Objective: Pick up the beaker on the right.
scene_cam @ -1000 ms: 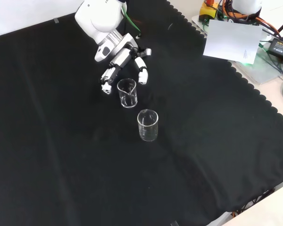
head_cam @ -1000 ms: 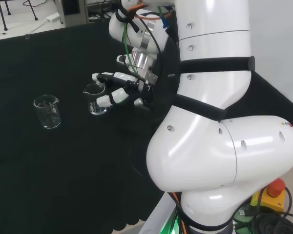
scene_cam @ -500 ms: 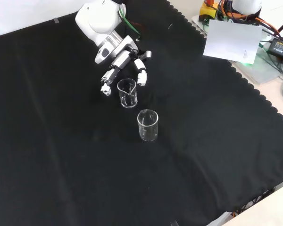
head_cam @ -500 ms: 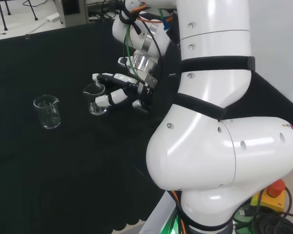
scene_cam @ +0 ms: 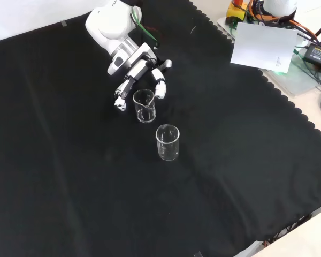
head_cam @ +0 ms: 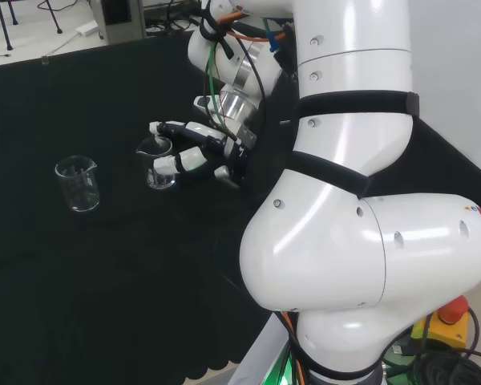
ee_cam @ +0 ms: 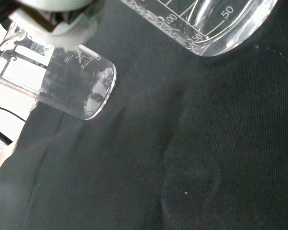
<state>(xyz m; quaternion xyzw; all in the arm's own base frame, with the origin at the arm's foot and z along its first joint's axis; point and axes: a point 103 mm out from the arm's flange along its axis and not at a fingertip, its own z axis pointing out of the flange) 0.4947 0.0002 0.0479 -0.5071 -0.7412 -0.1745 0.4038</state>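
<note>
Two clear glass beakers stand upright on the black cloth. In the head view the right beaker [head_cam: 156, 162] is next to my hand [head_cam: 200, 148] and the left beaker [head_cam: 78, 184] stands apart. My hand is open, with fairly straight fingers [head_cam: 169, 128] reaching along both sides of the right beaker and not curled round it. In the front view that beaker [scene_cam: 144, 105] sits just below my hand [scene_cam: 135, 68], with a finger on each side, and the other beaker [scene_cam: 167, 142] is nearer the camera. The wrist view has the close beaker [ee_cam: 206, 24] and the farther one [ee_cam: 62, 84].
The arm's white links [head_cam: 345, 241] take up the right of the head view, with a red stop button [head_cam: 453, 308] beside the base. In the front view a white sheet [scene_cam: 260, 46] and cables lie beyond the cloth's scalloped edge at the upper right.
The wrist has tilted and the hand has edged slightly closer around the right beaker. Both beakers stand where they were.
</note>
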